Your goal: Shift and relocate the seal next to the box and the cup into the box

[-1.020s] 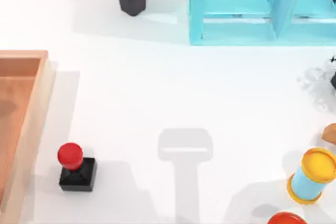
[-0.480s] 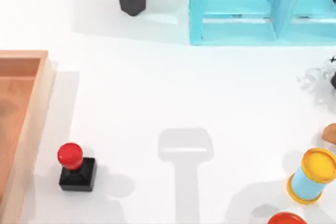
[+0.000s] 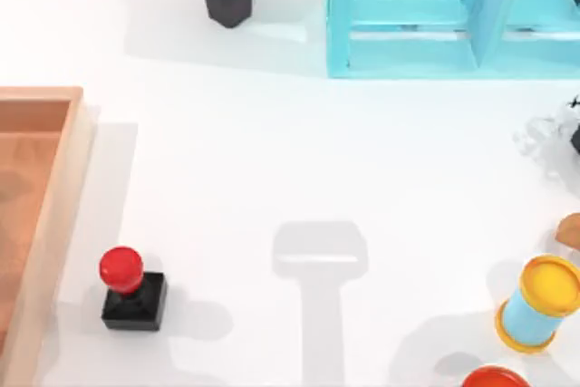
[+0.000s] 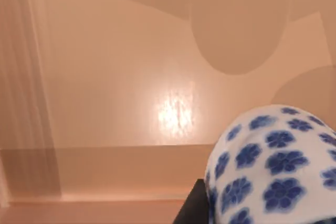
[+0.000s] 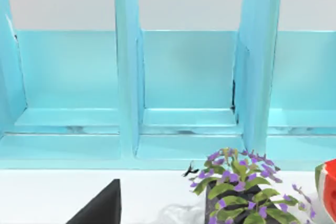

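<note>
One job seemingly done: seal (image 3: pixel 132 289) sitting just beside box (image 3: pixel 54 224). Now hovering cup (image 4: pixel 273 166) over box floor; finger state untellable.

The top camera looked straight down; the left wrist camera hovered close inside the box (image 4: pixel 105 103), seen at nine o'clock (image 3: pixel 41 188) from above.

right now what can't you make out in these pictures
- White cup with blue flowers: left wrist view, cut by the frame edge; whether it rests on the orange-brown wooden box floor is unclear.
- Box, top view: cut by the left edge.
- Left claw: dark sliver beside the cup; grip unreadable.
</note>
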`<state>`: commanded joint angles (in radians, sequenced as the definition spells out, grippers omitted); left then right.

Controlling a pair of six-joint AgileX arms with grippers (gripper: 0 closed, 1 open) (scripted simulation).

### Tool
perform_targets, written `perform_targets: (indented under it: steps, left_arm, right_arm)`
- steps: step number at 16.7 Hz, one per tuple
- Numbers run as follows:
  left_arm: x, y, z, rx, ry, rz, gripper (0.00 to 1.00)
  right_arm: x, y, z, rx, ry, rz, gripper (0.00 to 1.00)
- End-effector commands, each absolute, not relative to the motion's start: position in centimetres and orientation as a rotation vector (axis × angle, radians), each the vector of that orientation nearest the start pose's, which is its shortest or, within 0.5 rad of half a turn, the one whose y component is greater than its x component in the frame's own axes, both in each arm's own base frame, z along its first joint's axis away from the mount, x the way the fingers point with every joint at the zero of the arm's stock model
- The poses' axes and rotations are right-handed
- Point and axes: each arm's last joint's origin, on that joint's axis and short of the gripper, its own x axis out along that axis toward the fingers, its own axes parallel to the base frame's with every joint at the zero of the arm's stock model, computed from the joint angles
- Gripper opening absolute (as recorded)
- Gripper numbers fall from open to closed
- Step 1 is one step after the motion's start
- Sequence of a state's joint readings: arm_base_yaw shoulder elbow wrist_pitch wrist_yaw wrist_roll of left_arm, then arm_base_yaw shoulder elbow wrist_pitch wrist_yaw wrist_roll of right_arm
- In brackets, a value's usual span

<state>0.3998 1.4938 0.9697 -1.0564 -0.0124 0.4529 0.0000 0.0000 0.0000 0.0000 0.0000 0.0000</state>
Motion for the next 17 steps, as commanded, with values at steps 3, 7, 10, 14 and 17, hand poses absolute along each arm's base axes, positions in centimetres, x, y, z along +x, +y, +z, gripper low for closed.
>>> perform_targets:
  steps: [3, 7, 10, 14, 17]
  left_arm:
    - [22.4, 9.7, 17.2, 0.033, 1.574, -0.029, 0.0]
    - [22.2, 9.8, 16.5, 0.018, 1.569, -0.023, 0.0]
    - [22.2, 9.8, 16.5, 0.018, 1.569, -0.023, 0.08]
    - [22.2, 9.8, 16.5, 0.018, 1.569, -0.023, 0.38]
    - [22.2, 9.8, 16.5, 0.018, 1.569, -0.023, 0.6]
  right_arm:
    - [10.6, -0.1, 16.0, 0.0, 0.0, 0.0, 1.0]
    - [10.6, -0.1, 16.0, 0.0, 0.0, 0.0, 1.0]
    - [10.6, -0.1, 16.0, 0.0, 0.0, 0.0, 1.0]
    - [10.6, -0.1, 16.0, 0.0, 0.0, 0.0, 1.0]
    - [10.6, -0.1, 16.0, 0.0, 0.0, 0.0, 1.0]
